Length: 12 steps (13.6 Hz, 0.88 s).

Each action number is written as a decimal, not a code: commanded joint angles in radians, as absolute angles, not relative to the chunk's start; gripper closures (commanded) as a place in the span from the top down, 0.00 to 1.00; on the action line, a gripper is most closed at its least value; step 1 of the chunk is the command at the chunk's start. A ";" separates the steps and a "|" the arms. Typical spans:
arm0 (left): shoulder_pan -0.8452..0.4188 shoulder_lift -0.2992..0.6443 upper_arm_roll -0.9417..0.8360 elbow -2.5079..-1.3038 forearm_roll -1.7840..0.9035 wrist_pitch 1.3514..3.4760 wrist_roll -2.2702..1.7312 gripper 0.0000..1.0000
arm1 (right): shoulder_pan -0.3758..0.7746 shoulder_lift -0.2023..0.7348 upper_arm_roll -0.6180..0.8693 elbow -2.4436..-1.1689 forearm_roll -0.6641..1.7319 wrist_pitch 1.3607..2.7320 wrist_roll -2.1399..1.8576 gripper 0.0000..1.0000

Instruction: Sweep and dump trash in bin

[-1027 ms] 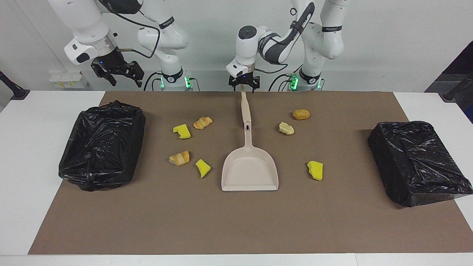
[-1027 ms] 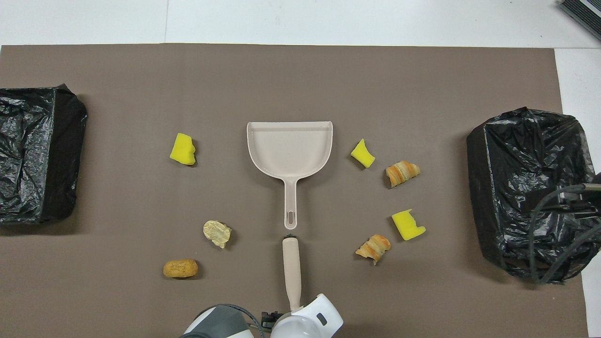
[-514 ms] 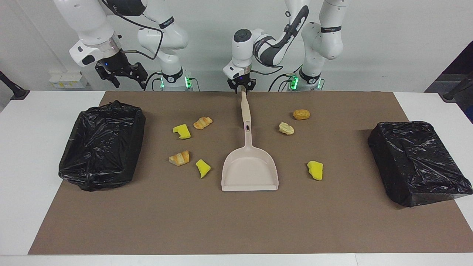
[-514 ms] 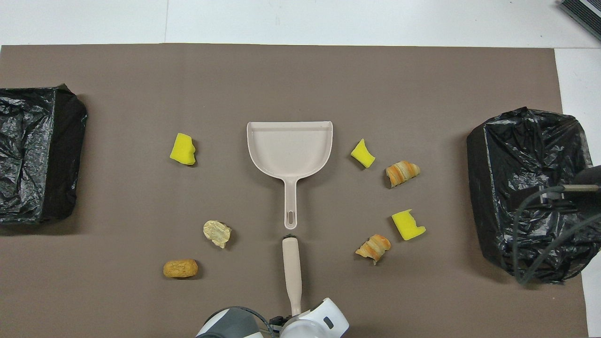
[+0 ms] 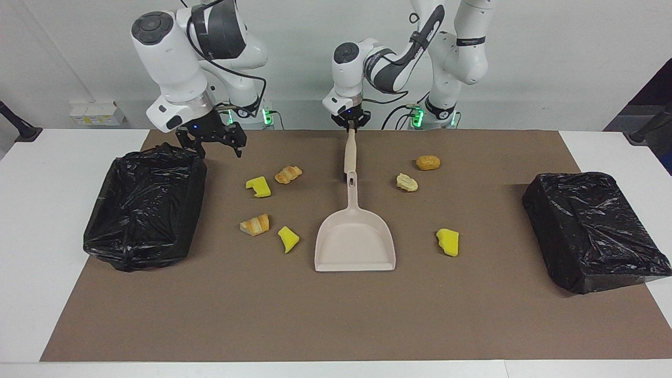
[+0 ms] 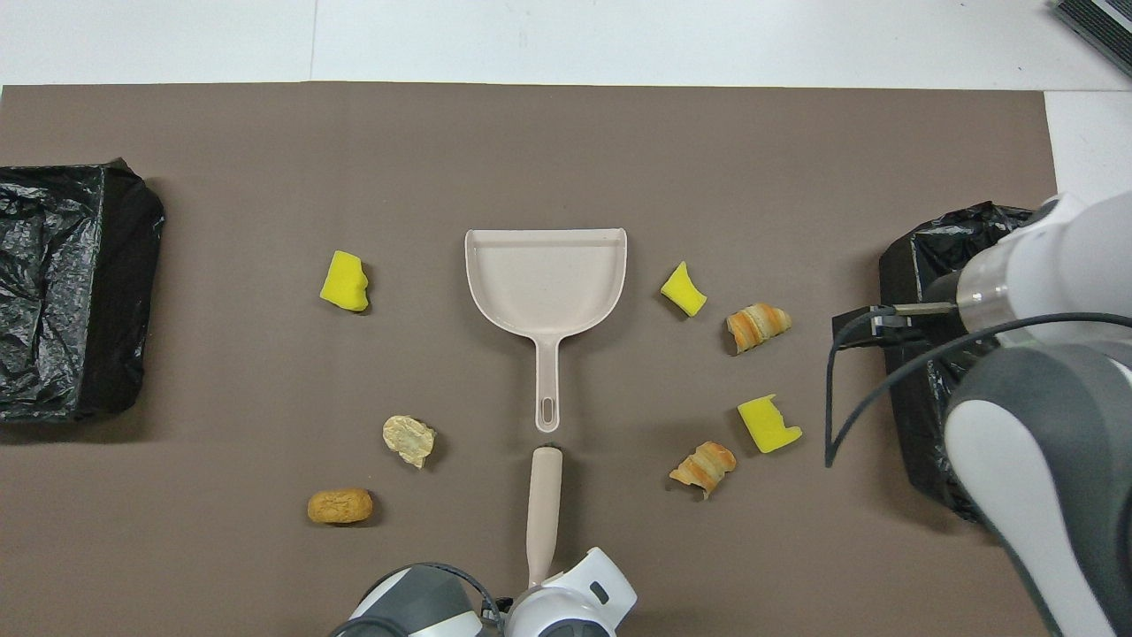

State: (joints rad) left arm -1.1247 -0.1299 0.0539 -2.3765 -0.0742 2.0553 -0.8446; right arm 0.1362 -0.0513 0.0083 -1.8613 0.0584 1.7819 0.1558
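A robotics lab: 2 white arms (image 5: 173, 68) at a white table (image 5: 47, 220), bare white wall (image 5: 551, 63).

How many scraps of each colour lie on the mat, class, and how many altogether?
Yellow sponge chunks: 3
Golden-brown bread pieces: 4
Total: 7

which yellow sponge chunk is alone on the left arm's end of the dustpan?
The yellow chunk beside the dustpan mouth; the other two yellow chunks lie toward the right arm's end.
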 commanded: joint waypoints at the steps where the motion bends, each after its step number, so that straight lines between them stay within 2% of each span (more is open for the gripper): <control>1: -1.065 -0.239 0.051 -2.382 -0.003 1.907 -0.780 0.00 | 0.190 0.017 0.008 -1.847 0.072 1.848 0.230 1.00; 3: -1.002 -0.267 0.049 -2.398 -0.003 1.818 -0.621 0.00 | 0.253 0.070 0.008 -1.845 0.072 1.911 0.305 1.00; 7: -0.870 -0.302 0.049 -2.488 -0.005 1.835 -0.340 0.00 | 0.418 0.170 0.008 -1.839 0.069 2.020 0.519 1.00; 12: -0.605 -0.246 0.051 -2.493 -0.005 1.935 -0.027 0.00 | 0.552 0.255 0.008 -1.821 0.058 2.103 0.741 1.00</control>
